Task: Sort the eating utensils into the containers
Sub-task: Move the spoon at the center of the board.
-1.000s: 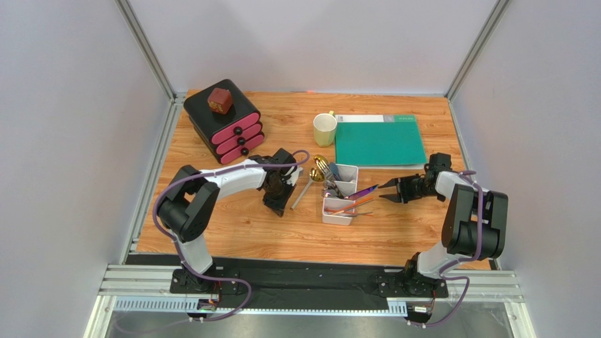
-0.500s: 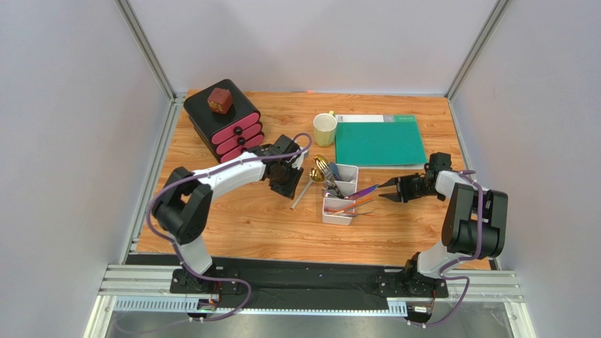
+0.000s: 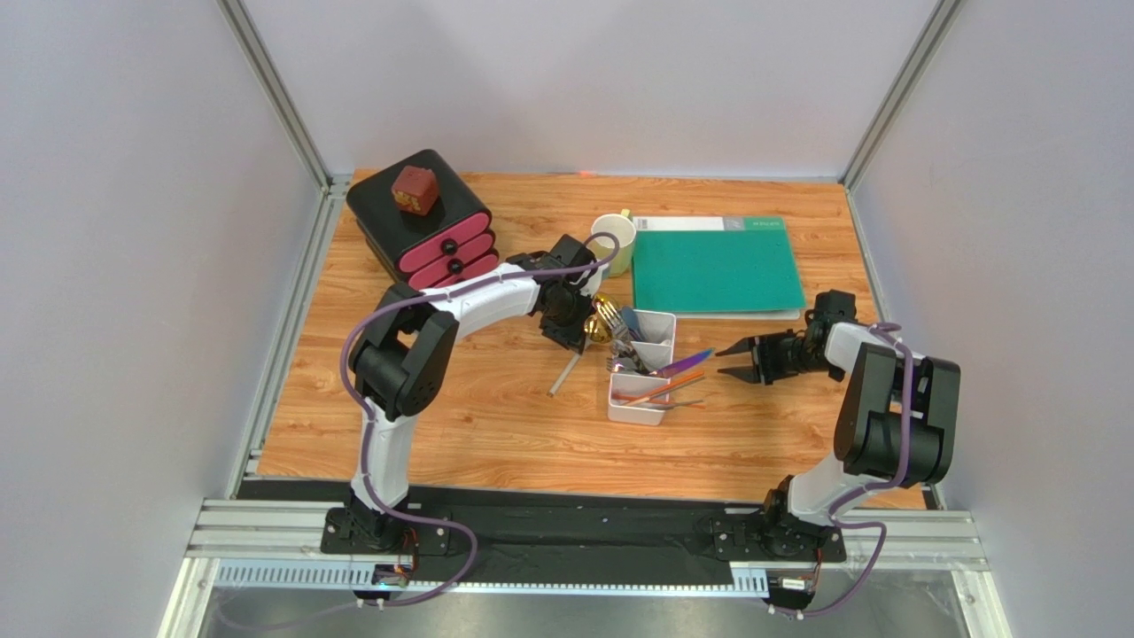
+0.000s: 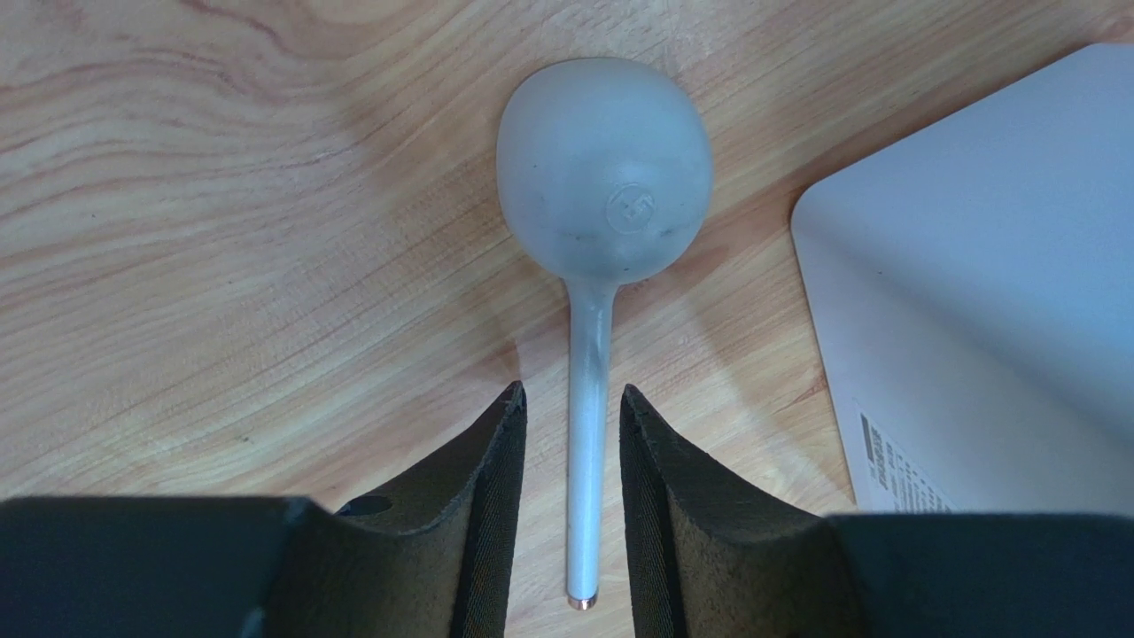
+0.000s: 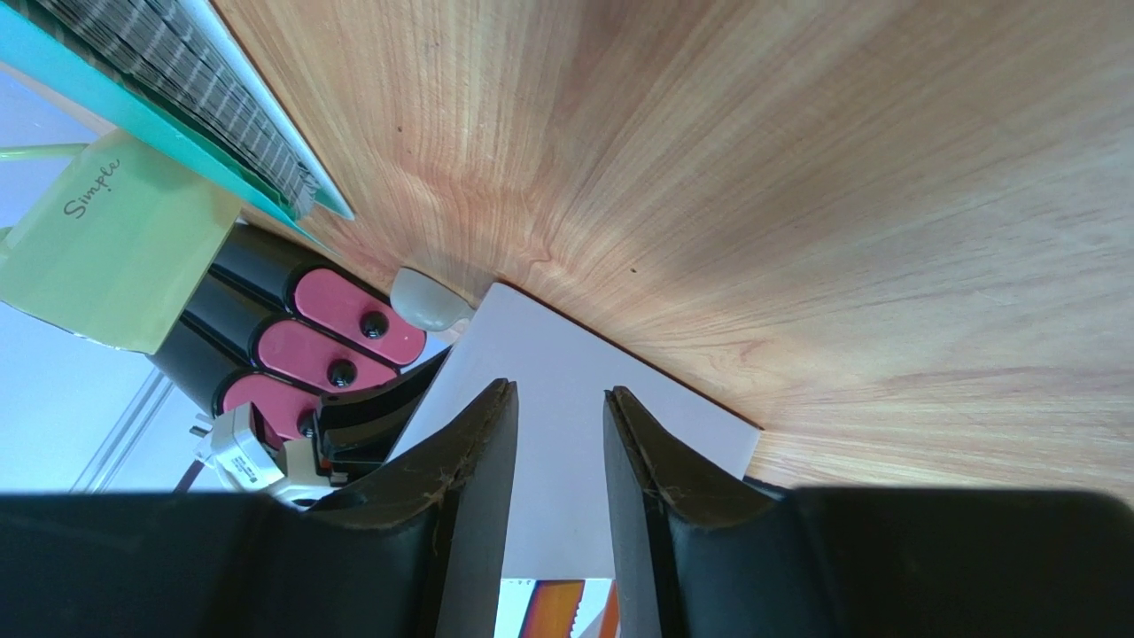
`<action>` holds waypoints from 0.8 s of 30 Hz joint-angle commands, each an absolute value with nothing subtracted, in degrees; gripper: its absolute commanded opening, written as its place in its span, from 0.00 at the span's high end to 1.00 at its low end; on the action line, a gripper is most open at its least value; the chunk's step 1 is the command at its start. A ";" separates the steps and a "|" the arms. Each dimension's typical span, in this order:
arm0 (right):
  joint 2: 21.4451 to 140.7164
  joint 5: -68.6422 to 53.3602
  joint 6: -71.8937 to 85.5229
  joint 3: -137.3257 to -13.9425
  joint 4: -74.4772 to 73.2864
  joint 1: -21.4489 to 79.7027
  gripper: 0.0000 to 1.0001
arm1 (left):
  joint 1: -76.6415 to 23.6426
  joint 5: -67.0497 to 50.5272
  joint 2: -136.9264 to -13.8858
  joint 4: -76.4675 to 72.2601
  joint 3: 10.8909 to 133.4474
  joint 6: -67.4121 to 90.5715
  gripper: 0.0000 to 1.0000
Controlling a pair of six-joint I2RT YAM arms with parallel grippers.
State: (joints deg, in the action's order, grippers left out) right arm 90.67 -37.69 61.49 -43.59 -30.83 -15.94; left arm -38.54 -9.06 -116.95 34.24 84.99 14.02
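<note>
A round-bowled spoon [image 4: 602, 166], grey in the left wrist view, lies flat on the wood. Its handle [image 3: 562, 376] runs between the fingers of my left gripper [image 4: 572, 399], which is open with a gap on both sides of the handle. In the top view the left gripper [image 3: 575, 330] is just left of the white divided tray [image 3: 651, 415]. The tray holds a purple utensil [image 3: 686, 360], orange-brown sticks [image 3: 666, 388] and silver pieces. A gold utensil head [image 3: 606, 310] lies at the tray's far left corner. My right gripper [image 3: 734, 362] is open and empty, right of the tray.
A black box with pink drawers [image 3: 423, 229] stands at the back left. A pale yellow cup [image 3: 612, 243] and a green mat [image 3: 715, 263] lie at the back. The tray's white wall [image 4: 985, 306] is close to the right of the left gripper's fingers.
My left gripper has moved up and right from the bare wood to straddle the spoon's handle next to the tray. The right arm has not moved.
</note>
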 commanded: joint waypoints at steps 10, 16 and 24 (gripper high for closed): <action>90.88 -39.02 60.38 -45.26 -31.90 -16.43 0.65 | -38.67 -9.32 -120.58 36.29 92.98 13.36 0.62; 90.97 -39.11 60.47 -45.26 -31.73 -16.44 0.65 | -38.85 -9.14 -123.84 39.55 95.54 12.92 0.62; 91.49 -39.38 60.73 -45.70 -31.47 -16.52 0.65 | -40.25 -6.95 -126.99 43.59 98.69 12.57 0.64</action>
